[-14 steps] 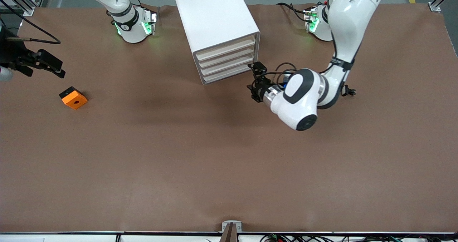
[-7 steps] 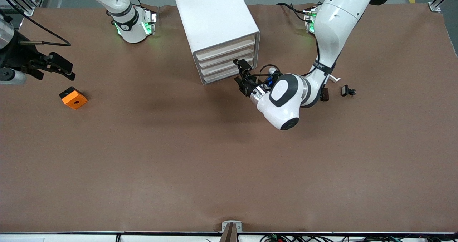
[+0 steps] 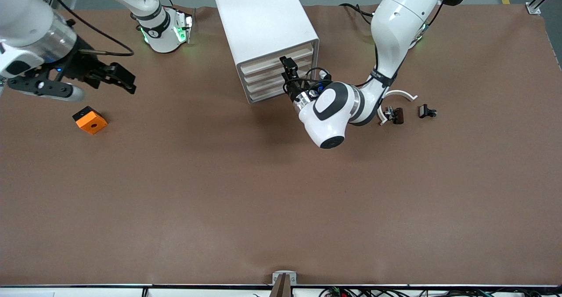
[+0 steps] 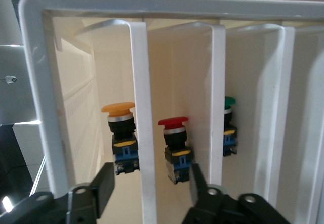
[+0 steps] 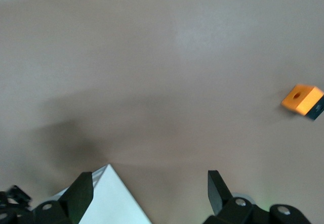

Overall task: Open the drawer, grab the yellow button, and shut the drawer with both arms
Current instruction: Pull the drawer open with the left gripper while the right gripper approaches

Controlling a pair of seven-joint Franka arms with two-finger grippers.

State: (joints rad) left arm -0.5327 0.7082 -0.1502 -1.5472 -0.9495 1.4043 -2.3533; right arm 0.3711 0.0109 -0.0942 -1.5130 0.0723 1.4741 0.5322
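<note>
The left gripper (image 3: 287,72) is at the front of the white drawer cabinet (image 3: 263,29), its fingers (image 4: 104,183) spread either side of a white drawer front (image 4: 144,133), not clamped. The yellow-capped button (image 4: 120,133) sits inside that cabinet, beside a red-capped button (image 4: 174,145). The right gripper (image 3: 118,78) hangs released over the table (image 3: 263,200) near the orange block (image 3: 90,120).

The left gripper (image 3: 286,67) is moving from the middle right of the frame up to the drawer cabinet (image 3: 263,33), now reaching its drawer fronts, with its fingers narrowing. The right gripper (image 3: 120,78) is swinging in from the left edge toward the upper left, over the desk (image 3: 281,200). Two small black clips (image 3: 394,114) are coming into view as the left arm clears them.
</note>
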